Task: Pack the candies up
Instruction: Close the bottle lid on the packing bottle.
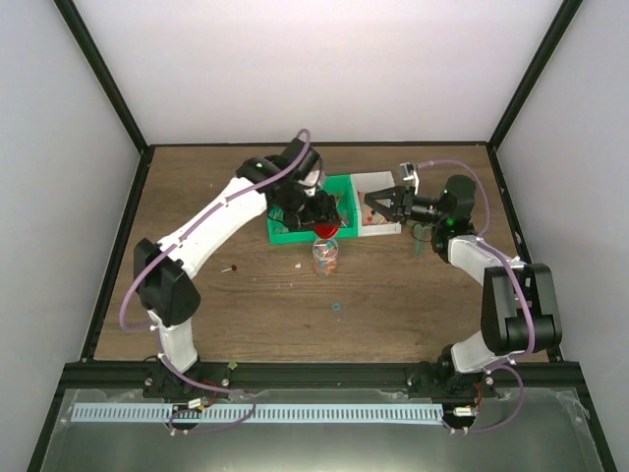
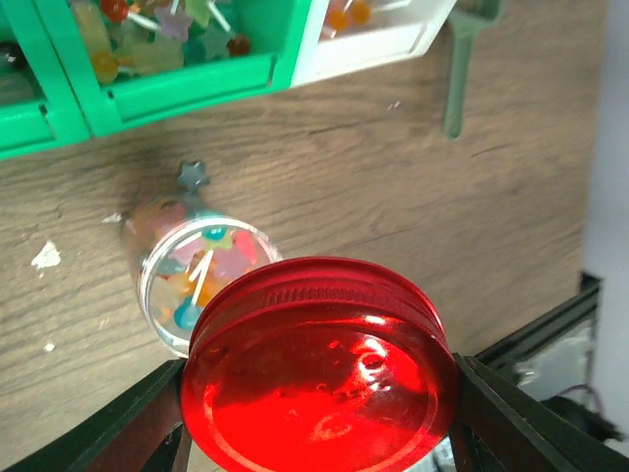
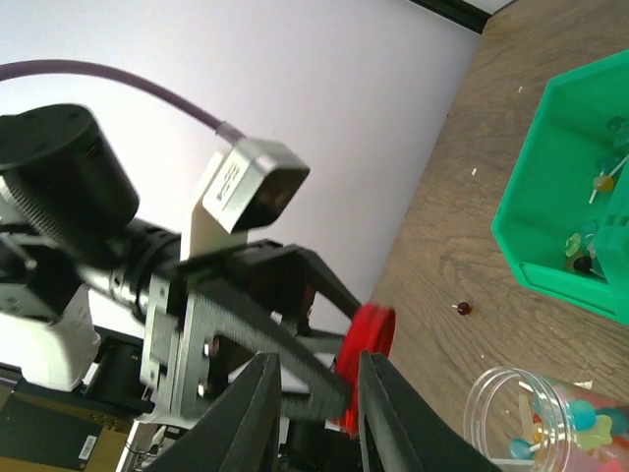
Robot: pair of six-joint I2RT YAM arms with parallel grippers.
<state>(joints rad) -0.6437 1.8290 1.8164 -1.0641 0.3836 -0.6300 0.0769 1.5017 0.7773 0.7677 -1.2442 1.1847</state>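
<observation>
Right now we see the left gripper clamped on the round red lid, one finger pressed against each side of its rim. The lid hangs in the air near the clear jar and does not touch it. The jar stands on the wooden table just in front of the green bin, and its mouth is uncovered. The candies are spread over several places. Many lie in the compartments of the green bin, some of them on thin sticks. A few orange ones show in the white tray that sits against the bin's right side. A colourful heap already fills part of the jar. We also spot a small grey star-shaped one on the table just beside the jar, and a dark red one lying alone on the wood well to the left. The right gripper is above the white tray and points toward the left arm. Its fingers stand a narrow way apart, and we can see nothing held between them.
</observation>
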